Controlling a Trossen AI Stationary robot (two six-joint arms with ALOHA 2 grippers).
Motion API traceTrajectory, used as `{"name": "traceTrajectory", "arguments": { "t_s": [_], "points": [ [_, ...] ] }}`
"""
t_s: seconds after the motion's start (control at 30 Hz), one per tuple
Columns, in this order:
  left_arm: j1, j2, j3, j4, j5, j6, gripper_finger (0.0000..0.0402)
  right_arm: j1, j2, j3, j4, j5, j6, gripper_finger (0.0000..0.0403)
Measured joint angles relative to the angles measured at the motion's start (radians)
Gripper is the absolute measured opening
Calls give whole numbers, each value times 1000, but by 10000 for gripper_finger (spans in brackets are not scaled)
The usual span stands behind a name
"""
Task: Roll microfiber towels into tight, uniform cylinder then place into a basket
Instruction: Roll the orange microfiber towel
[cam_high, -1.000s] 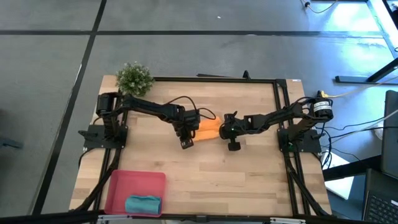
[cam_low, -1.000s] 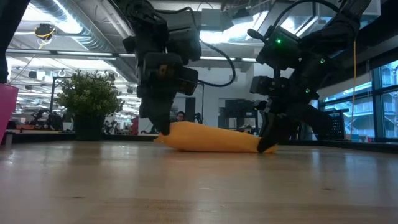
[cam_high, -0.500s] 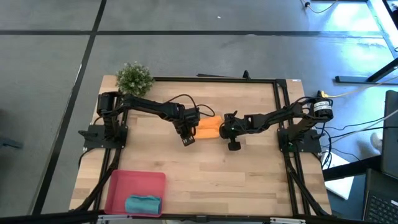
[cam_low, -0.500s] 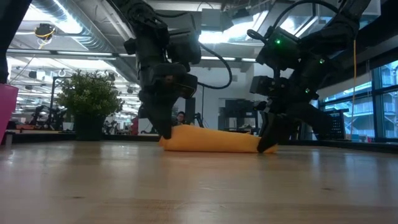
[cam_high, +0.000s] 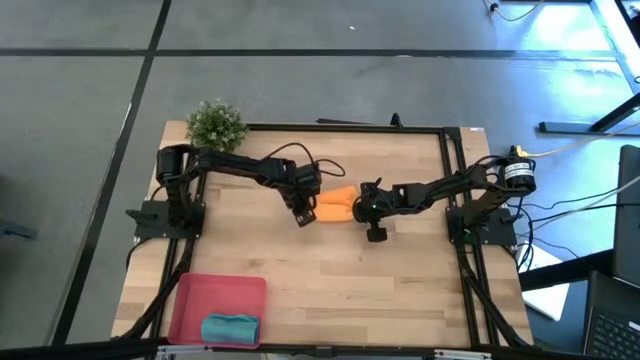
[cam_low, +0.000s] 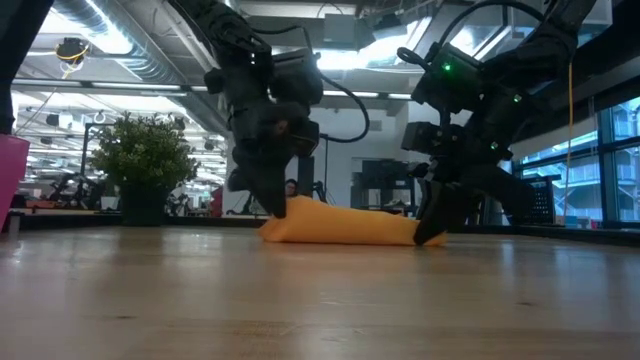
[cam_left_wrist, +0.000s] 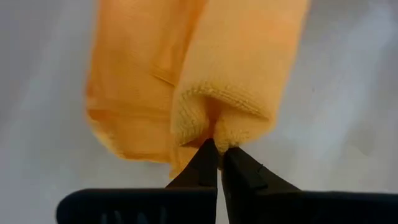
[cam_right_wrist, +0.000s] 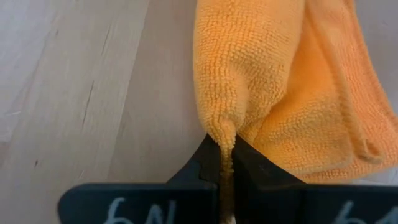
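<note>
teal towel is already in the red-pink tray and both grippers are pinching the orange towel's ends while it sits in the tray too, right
Not quite: the orange towel lies on the wooden table mid-table, not in the red-pink tray, as the high view shows. The teal towel is in the tray, and the left gripper and right gripper pinch the orange towel's ends.

Mid-tabletop (cam_high: 330, 270) blocked: orange towel (cam_high: 337, 204) stretched between left gripper (cam_high: 304, 212) and right gripper (cam_high: 366, 208), both pinched onto its ends, with both arms reaching in from the side edges. Far-left corner taken by potted plant (cam_high: 216, 124). Near-left corner filled by red-pink basket (cam_high: 195, 295), teal towel (cam_high: 230, 328) lying in its near part. Open bare wood along the near edge from basket to near-right corner, and across the far edge between plant and far-right corner.
</note>
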Motion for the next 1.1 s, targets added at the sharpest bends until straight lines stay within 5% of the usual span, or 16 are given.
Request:
{"name": "traceTrajectory", "arguments": {
  "t_s": [0.17, 0.4, 0.77, 0.87, 1.0, 1.1],
  "points": [
    [-29, 0, 0, -41, 78, 0, 0, 0, -1, 0, 0, -8, 0, 12],
    [-63, 9, 0, -49, 55, -1, 0, 1, -1, 0, 1, -15, 6, 13],
    [-63, 9, 0, -48, 29, -2, 0, 2, 0, -1, 10, -14, 35, 144],
    [-63, 9, 0, -48, 28, 0, 0, 2, 0, 2, 8, -12, 54, 121],
    [-63, 9, 0, -48, 9, -1, 0, 1, 2, 41, -57, -7, 34, 26],
    [-63, 10, 0, -46, -13, -1, 0, 1, 4, 89, -140, -25, 6, 19]
  ]
}}
